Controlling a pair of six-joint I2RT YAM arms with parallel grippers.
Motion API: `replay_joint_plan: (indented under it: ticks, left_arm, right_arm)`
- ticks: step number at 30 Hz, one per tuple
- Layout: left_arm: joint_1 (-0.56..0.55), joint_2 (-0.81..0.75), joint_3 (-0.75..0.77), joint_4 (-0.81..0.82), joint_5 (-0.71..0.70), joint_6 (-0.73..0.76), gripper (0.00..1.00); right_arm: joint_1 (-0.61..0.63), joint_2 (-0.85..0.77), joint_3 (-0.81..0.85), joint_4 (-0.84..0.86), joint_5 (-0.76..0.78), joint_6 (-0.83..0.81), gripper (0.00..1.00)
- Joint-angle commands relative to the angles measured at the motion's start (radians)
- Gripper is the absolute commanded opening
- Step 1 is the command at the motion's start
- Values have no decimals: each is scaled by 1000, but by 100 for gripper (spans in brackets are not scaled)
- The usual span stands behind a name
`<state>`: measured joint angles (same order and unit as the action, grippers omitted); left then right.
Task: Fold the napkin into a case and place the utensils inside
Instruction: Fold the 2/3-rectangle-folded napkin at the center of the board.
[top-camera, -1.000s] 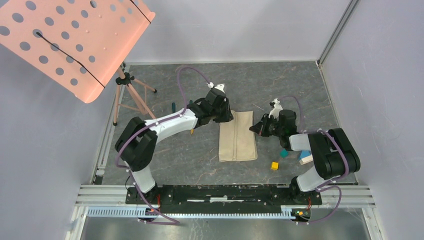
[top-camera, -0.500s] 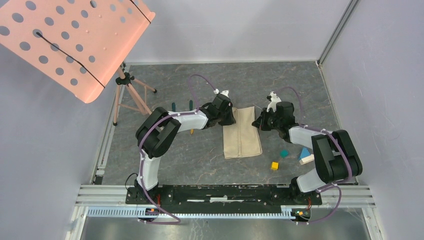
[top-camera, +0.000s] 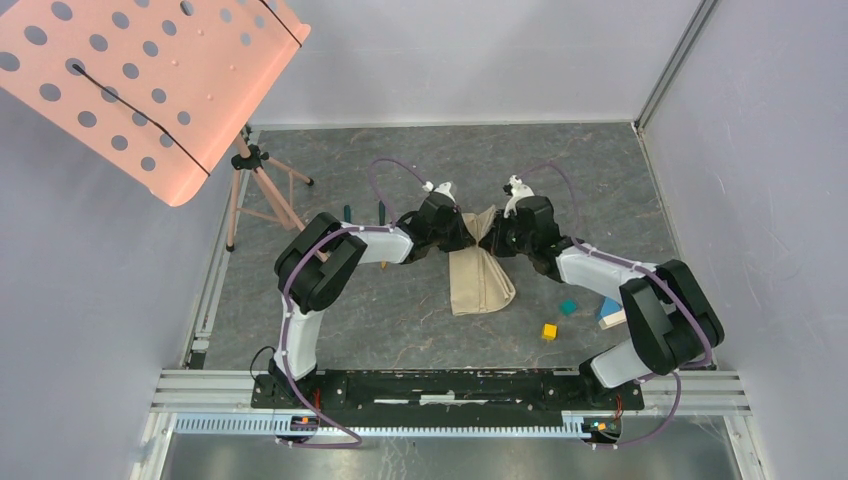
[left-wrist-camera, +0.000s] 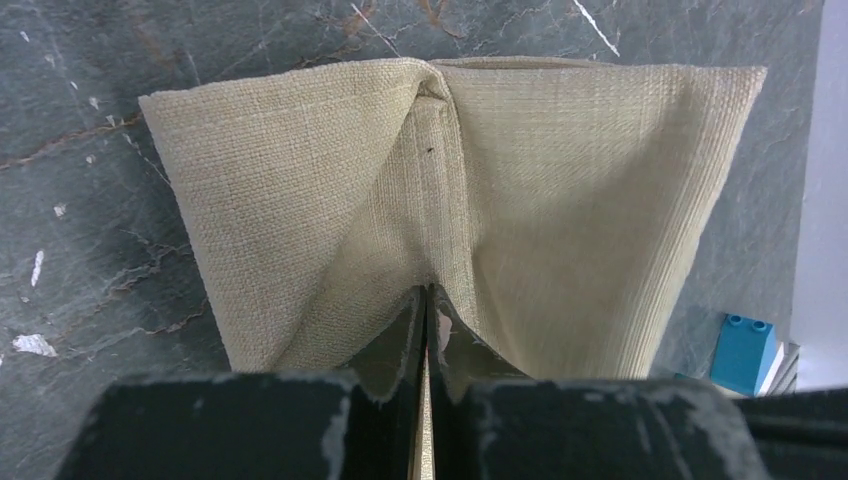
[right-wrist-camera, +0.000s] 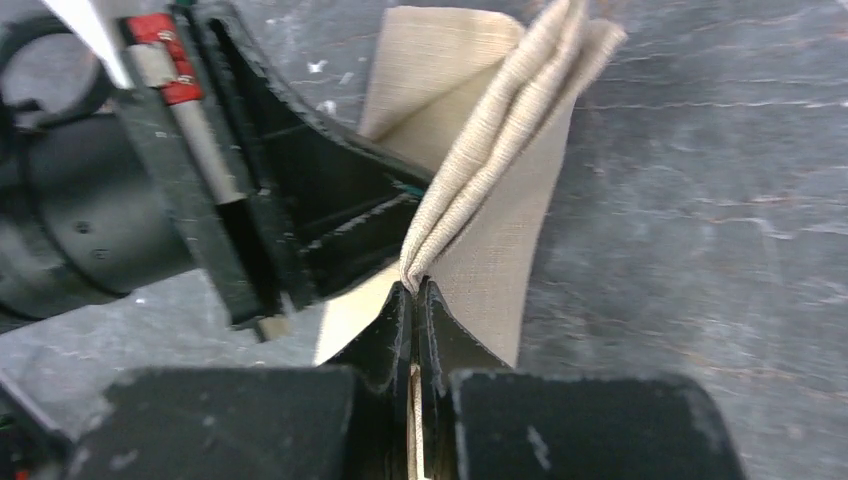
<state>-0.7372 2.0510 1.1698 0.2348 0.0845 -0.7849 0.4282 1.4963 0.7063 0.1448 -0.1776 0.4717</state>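
Note:
The beige napkin (top-camera: 480, 278) lies folded in the middle of the floor, its far end lifted and pinched together. My left gripper (top-camera: 463, 229) is shut on the napkin's middle crease; in the left wrist view the cloth (left-wrist-camera: 450, 190) fans out from the closed fingertips (left-wrist-camera: 426, 295). My right gripper (top-camera: 492, 233) is shut on the napkin's right edge; in the right wrist view the bunched cloth (right-wrist-camera: 500, 130) rises from its tips (right-wrist-camera: 413, 290). The two grippers nearly touch. Two teal utensil handles (top-camera: 347, 213) show behind the left arm; their gold ends are mostly hidden.
A yellow cube (top-camera: 549, 331), a teal cube (top-camera: 568, 307) and a blue block (top-camera: 609, 307) lie right of the napkin. A tripod (top-camera: 262, 190) with a pink perforated panel (top-camera: 140, 80) stands at the far left. Grey walls enclose the floor.
The right gripper has moved inward toward the left one with the napkin's right edge, lifting and bunching its far end. The napkin lay flat a second ago.

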Motion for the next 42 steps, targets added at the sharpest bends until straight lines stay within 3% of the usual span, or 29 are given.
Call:
replay_joint_plan:
  ticks: [1,5,8,10,12,14,21,27,32,42]
  left_arm:
    - [0,-4,-55,6,8,-26,7]
    - [-1,-28,-63,10,11,-6,7]
    - [1,-78,-62,-12,15,37,10]
    - [7,-138,-74,-25,25,62,19]
    - [19,-201,-106,-29,38,66,37]
    - [41,-262,-137,-48,61,55,47]
    - [116,-410,-323,-21,-13,-29,59]
    - [128,-276,-332,116,101,-99,50]
    - [128,-226,-344,177,118,-117,40]
    - [119,-126,-326,245,167,-152,13]
  right_arm:
    - [43,9,-22,164,1,202,0]
    - [66,42,-107,363,11,347,0]
    - [67,51,-146,420,41,381,0]
    - [67,51,-144,404,57,367,0]
    - [67,56,-131,379,61,344,0]
    - [66,61,-117,357,68,324,0]
    - [81,69,-99,321,81,295,1]
    - [112,88,-60,289,105,285,0]
    - [130,112,-31,274,111,280,1]
    - [178,167,26,242,121,252,1]
